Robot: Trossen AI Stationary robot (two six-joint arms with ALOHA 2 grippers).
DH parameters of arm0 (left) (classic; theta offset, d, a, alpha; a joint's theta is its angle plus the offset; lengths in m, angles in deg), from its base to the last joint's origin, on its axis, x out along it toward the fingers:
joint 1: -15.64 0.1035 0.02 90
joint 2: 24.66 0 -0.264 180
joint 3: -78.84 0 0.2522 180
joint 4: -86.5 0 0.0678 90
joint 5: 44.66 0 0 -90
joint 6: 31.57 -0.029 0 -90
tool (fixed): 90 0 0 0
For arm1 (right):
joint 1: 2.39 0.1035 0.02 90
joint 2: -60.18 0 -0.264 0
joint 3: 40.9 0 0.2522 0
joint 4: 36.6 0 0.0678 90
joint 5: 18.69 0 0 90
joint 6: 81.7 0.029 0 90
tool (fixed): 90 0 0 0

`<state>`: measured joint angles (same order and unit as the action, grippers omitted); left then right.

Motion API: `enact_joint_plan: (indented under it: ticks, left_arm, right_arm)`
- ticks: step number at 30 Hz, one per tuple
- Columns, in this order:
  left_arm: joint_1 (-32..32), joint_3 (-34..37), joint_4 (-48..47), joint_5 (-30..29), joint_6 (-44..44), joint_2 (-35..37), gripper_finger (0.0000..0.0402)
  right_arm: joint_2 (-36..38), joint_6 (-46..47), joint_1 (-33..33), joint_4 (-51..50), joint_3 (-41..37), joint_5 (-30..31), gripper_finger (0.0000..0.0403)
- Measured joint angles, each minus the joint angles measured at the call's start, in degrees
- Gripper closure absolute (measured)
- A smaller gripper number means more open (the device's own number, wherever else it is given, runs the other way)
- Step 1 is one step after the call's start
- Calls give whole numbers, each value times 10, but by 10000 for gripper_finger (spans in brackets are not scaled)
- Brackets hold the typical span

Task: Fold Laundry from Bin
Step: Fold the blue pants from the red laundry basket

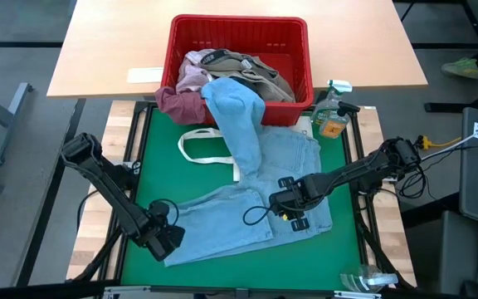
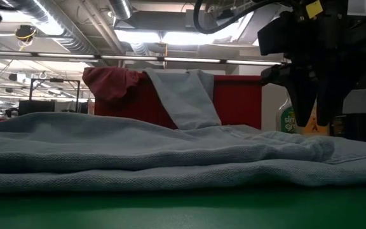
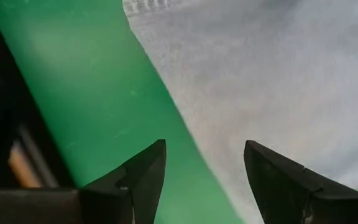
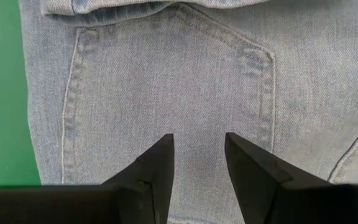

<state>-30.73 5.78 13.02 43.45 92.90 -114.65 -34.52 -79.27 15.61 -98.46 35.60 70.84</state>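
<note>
Left gripper (image 1: 171, 239) low at the near left hem of the light blue denim jeans (image 1: 256, 195), dark fingers (image 3: 143, 177) spread wide over the line where denim meets the green table mat (image 1: 152, 158), nothing pinched between them. Right gripper (image 1: 277, 202) poised over the middle of those same jeans, just above a stitched back pocket (image 4: 166, 99), jaws parted with a gap between the tips (image 4: 157, 168), holding nothing. Jeans lying flat across the mat, one leg running toward the left gripper, the other leg climbing up and draping over the front rim of the red slotted plastic basket (image 1: 301, 50). Basket sitting at the far edge of the mat, partly on the pale wooden tabletop (image 1: 106, 50) behind it. Inside the basket, a khaki-grey garment (image 1: 260, 73) heaped in the centre, a pale pink piece (image 1: 191, 76) to its left, and a maroon cloth (image 1: 178, 103) spilling over the front left corner. White tote bag straps (image 1: 204, 148) lying on the mat just in front of the basket, tucked under the jeans. Green-capped clear spray bottle (image 1: 332, 112) standing just right of the basket. From table height, jeans bunched across the foreground, basket red behind.
</note>
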Motion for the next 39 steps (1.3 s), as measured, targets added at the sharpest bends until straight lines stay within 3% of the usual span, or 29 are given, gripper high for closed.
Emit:
enact_joint_plan:
  ticks: [8,22,39]
  left_arm:
    - [-10,86,151,-5,34,0,200]
    - [-48,145,224,-27,69,2,210]
    - [-47,145,228,-62,54,0,391]
  right_arm:
    - [0,0,0,0,0,0,260]
    - [0,0,0,0,0,0,260]
    - [25,-25,0,-18,0,-1,260]
